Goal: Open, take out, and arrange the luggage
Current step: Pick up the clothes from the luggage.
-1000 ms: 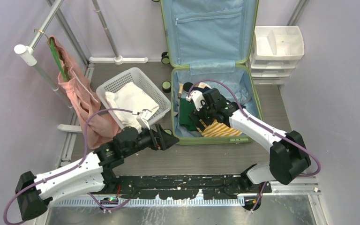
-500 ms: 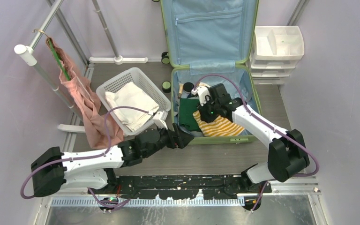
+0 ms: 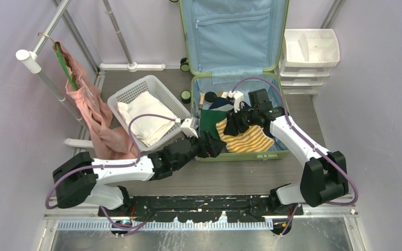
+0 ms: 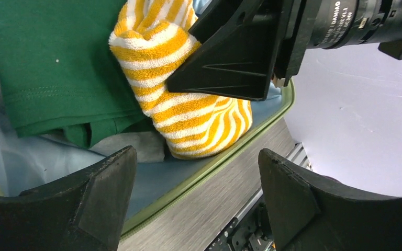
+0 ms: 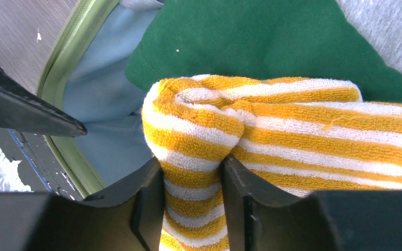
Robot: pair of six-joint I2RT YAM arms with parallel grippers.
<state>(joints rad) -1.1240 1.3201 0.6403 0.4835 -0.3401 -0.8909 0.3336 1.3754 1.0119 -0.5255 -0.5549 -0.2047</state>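
The light-green suitcase (image 3: 277, 83) lies open, its blue-lined lid raised at the back. Inside lie a yellow-and-white striped towel (image 3: 248, 140), a green garment (image 3: 209, 125) and dark items. My right gripper (image 3: 234, 127) is shut on a fold of the striped towel (image 5: 199, 151), lifted over the green garment (image 5: 261, 42). My left gripper (image 3: 217, 147) is open and empty at the suitcase's front left rim (image 4: 225, 157), facing the towel (image 4: 188, 115) and the right gripper's fingers (image 4: 230, 63).
A white mesh basket (image 3: 131, 91) with a cream cloth stands left of the suitcase. A white drawer unit (image 3: 311, 52) stands at its right. A pink garment (image 3: 97, 117) hangs on a rack at the left. Purple walls close both sides.
My left arm has reached right, to the suitcase's front left rim. My right gripper has risen a little, lifting a fold of the striped towel over the clothes.
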